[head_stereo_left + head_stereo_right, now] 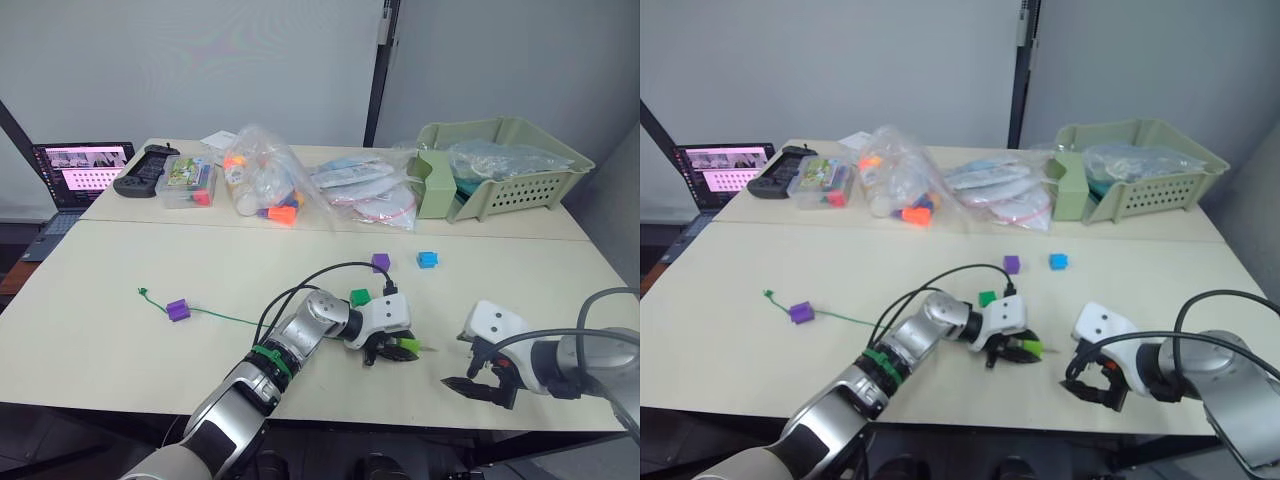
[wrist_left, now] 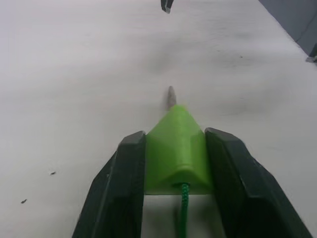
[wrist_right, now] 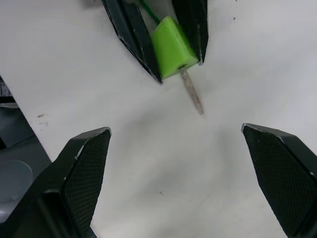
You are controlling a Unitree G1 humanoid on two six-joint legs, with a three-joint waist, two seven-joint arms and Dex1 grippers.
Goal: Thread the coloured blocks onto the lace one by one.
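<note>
Lime green block (image 2: 177, 148): pinched between the left claw's two fingers, low over the near worktop; held by its sides so the bore stays free.
Lace (image 1: 225, 316): runs in at the block's rear; its pale stiff tip (image 3: 192, 92) pokes out the front, offered towards the right arm.
Purple block (image 1: 178, 309): already on the lace, near the knotted end, well left.
Left claw (image 1: 398, 350): closed on the lime green block.
Right claw (image 1: 470, 385): fingers spread wide, empty, facing the tip, probably poised to pull it through.
Loose blocks: dark green (image 1: 359, 297) beside the left wrist; second purple (image 1: 380, 262) and blue (image 1: 427, 259) farther back.
Worktop (image 1: 120, 350): bags and basket at the rear, apart.
</note>
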